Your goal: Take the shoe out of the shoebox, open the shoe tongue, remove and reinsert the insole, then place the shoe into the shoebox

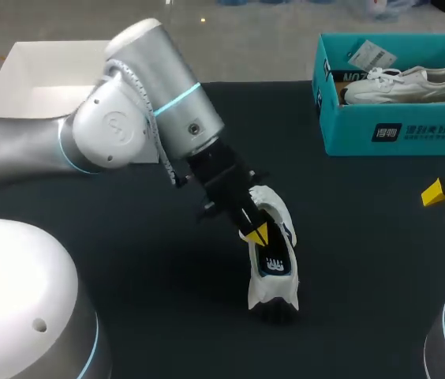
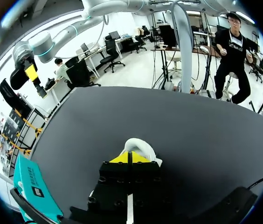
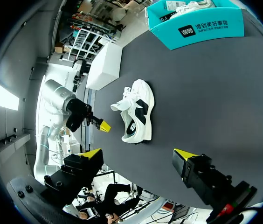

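Shoe (image 1: 274, 264) out of box (image 1: 341, 126), lying mid table (image 1: 128, 260); L pincer (image 1: 256, 233) tips shut together at its opening, grip on tongue (image 3: 119, 105) unclear; R pincer (image 3: 138, 156) wide open, apart; best to pinch tongue edge only, lift slow w/ R steadying shoe.

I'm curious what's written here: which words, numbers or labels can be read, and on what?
Nothing reads clearly.
Teal shoebox: logo patch and white characters on its side, too blurred.
Paper tag inside it: print too small.
Shoe on the table: a mark inside, unreadable.
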Controlling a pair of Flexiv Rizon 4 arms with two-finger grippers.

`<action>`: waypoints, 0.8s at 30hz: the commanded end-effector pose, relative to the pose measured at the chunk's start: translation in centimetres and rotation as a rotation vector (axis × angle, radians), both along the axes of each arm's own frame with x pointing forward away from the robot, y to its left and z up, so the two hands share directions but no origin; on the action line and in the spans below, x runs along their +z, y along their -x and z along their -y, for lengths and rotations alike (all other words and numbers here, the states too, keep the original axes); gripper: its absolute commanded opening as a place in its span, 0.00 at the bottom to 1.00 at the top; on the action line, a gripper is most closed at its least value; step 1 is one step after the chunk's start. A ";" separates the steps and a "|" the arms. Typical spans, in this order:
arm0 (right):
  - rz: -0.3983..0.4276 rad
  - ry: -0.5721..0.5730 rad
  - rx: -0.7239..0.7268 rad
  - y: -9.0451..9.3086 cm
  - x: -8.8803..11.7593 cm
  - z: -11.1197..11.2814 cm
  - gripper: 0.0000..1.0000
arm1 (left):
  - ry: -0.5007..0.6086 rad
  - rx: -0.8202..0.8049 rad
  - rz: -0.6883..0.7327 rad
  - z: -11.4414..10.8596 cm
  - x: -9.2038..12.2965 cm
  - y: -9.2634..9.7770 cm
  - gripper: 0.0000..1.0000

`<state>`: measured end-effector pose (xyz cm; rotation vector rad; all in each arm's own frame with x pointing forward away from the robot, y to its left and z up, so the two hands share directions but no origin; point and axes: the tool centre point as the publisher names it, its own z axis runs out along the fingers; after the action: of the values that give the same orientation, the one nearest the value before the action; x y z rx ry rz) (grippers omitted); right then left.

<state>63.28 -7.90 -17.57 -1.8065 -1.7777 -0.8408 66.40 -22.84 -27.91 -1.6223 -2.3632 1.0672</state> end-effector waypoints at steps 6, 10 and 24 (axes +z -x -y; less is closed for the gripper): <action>0.052 0.001 -0.054 0.9 0.1 0.0 1.00 | -0.310 -0.496 0.338 1.1 -2.0 -0.4 0.00; 0.052 0.001 -0.054 0.9 0.1 0.0 1.00 | -0.311 -0.567 0.398 1.2 -2.7 -0.8 0.00; 0.052 0.001 -0.054 0.9 0.1 0.0 1.00 | -0.290 -0.563 0.363 1.3 -3.3 -1.2 0.00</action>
<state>63.28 -7.90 -17.57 -1.8065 -1.7777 -0.8408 67.46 -23.54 -30.83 -2.3342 -1.9205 0.4083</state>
